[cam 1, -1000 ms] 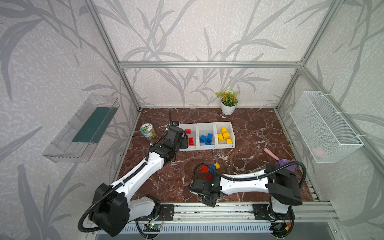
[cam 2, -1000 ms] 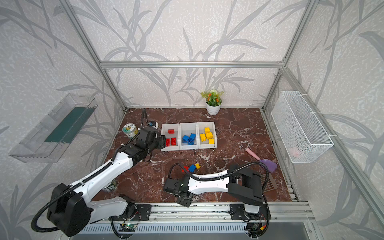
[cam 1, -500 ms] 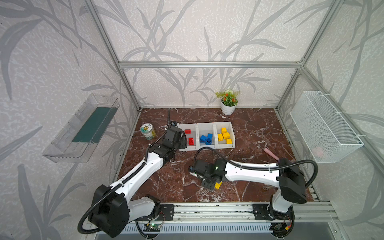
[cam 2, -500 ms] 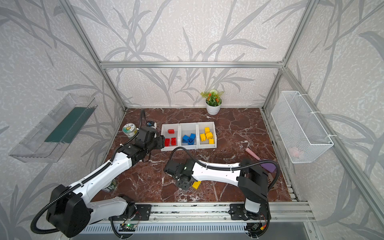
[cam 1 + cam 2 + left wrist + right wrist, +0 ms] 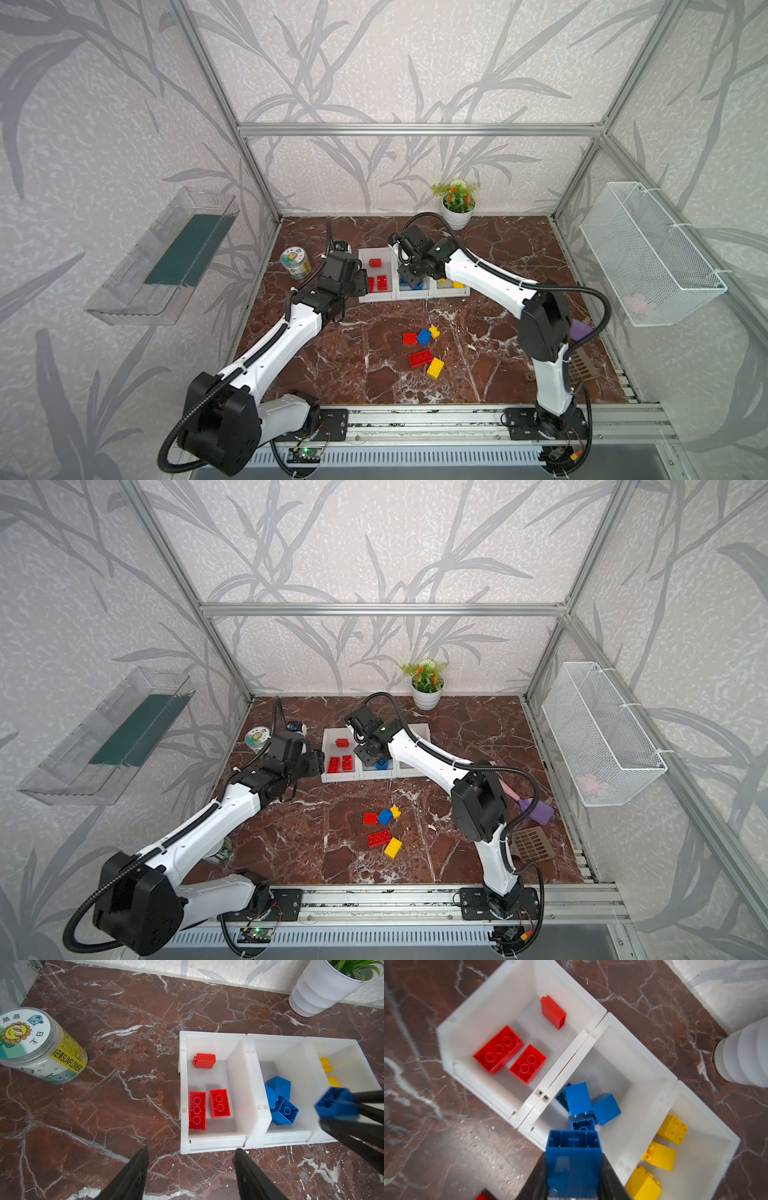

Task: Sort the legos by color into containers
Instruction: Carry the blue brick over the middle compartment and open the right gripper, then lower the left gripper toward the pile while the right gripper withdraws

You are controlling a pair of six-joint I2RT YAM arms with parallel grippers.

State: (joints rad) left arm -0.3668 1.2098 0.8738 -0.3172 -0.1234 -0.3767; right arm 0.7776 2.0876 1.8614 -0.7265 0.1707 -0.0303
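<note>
Blue brick point(image 5: 573, 1159) clamped tight between the right fingers point(image 5: 609, 1180), hollow end pointing away from the wrist. Hung above the front of the middle bin point(image 5: 623, 1059) in a joined row of three white ones, clear of its walls, over a small heap of blue bricks point(image 5: 578, 1097) inside. Flanked by the red bin point(image 5: 182, 1093), with three red bricks point(image 5: 197, 1110) on its floor, and the yellow bin point(image 5: 708, 1122), with four yellow bricks point(image 5: 672, 1129).

Just before the red bin's low front, left fingers point(image 5: 137, 1169) parted about halfway, nothing between them; hovered above the bench point(image 5: 353, 374), touching neither.

Out on the brown marbled top, well apart from the bins: a red square brick point(image 5: 409, 338), a loose blue brick point(image 5: 424, 336) and a small yellow brick point(image 5: 434, 331) close together in a row, then a long red brick point(image 5: 420, 358) just beside a yellow oblong brick point(image 5: 435, 368).

Further out: a labelled tin point(image 5: 41, 1047) near the red bin's outer side, a white plant pot point(image 5: 320, 991) by the back wall, a wire basket point(image 5: 648, 253) and a clear tray point(image 5: 166, 257) on the side walls.
</note>
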